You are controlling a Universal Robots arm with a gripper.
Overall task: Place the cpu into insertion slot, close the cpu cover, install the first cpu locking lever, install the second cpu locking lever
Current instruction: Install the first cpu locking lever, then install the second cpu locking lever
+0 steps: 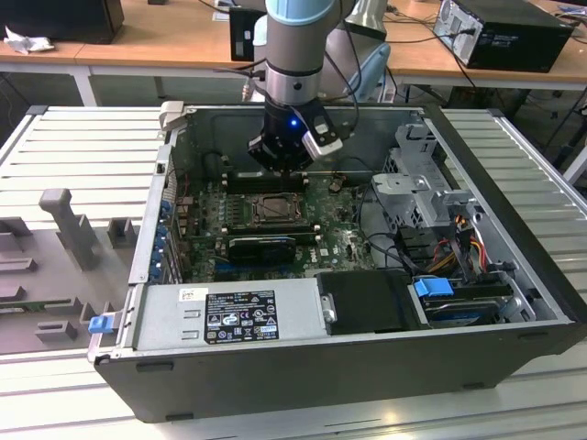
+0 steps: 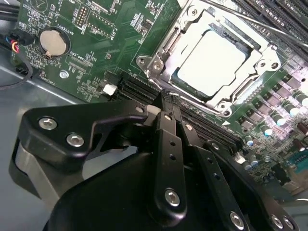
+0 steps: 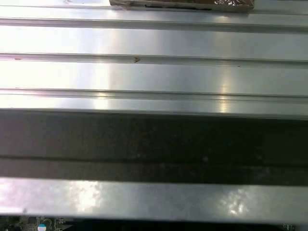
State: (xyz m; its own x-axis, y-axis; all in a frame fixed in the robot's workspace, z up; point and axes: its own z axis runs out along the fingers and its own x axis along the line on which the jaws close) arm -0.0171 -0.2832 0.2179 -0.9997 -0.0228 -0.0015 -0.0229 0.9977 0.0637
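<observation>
Hovering just beside the insertion slot, the clenched, empty hand should press levers squarely; the cpu sits under the cpu cover.

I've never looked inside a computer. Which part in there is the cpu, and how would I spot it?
Start at the green circuit board in the open case. In the second wrist view, the silver cpu cover sits on it, and the cpu shows through its window. It is the only plain, pale, flat square among busy dark parts.

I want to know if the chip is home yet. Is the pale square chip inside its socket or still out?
In. The pale square chip lies flat in the socket on the green board, with the silver metal frame around it.
</observation>
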